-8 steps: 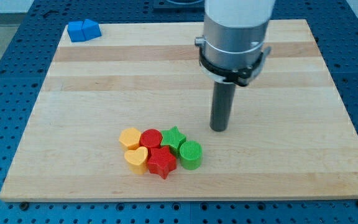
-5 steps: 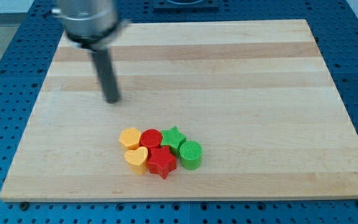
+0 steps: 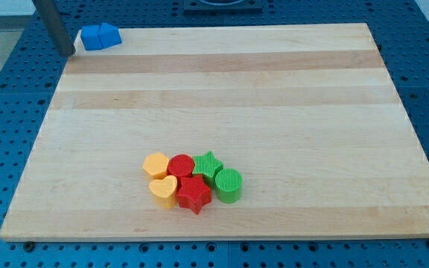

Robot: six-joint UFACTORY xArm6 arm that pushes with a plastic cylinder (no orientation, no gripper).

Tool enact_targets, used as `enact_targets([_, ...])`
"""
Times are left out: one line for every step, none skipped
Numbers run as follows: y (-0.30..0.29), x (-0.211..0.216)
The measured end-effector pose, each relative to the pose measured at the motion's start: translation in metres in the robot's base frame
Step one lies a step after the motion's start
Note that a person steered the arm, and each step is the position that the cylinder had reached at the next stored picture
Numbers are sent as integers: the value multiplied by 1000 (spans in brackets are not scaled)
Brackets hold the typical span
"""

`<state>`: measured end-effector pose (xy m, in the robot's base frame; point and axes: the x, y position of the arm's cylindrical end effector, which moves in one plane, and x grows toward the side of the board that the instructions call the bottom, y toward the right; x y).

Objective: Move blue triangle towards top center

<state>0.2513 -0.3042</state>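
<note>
Still moving just off the board's upper-left corner, my tip [image 3: 68, 53] is over the blue perforated table [image 3: 6, 112], close to the left of the blue cube [image 3: 100, 36] and a little lower in the view. It is a bare rod with nothing to open or close, and it touches no block; a narrow gap shows between rod and cube. The triangle lies on the wooden board [image 3: 274, 97] right at that upper-left corner, and the top center of the board is away to its right along the top edge. So the block stands between the tip and where it should go, but a push to the right from here would meet the blue cube first. The triangle's longer side seems to run left to right, roughly along the board's top edge, though which way its point faces I cannot tell at this size. Far from that corner, toward the board's bottom, all the blocks but the cube and triangle huddle untouched.
</note>
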Motion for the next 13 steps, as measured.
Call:
enact_targets([-1,-2])
enact_targets([0,2])
enact_targets([0,-18])
enact_targets([1,-60])
enact_targets([1,-60])
enact_targets([9,-60])
enact_targets([41,-60])
enact_targets([74,-58])
enact_targets([78,-28])
enact_targets([80,5])
enact_targets([88,13])
enact_targets([95,11])
enact_targets([112,11])
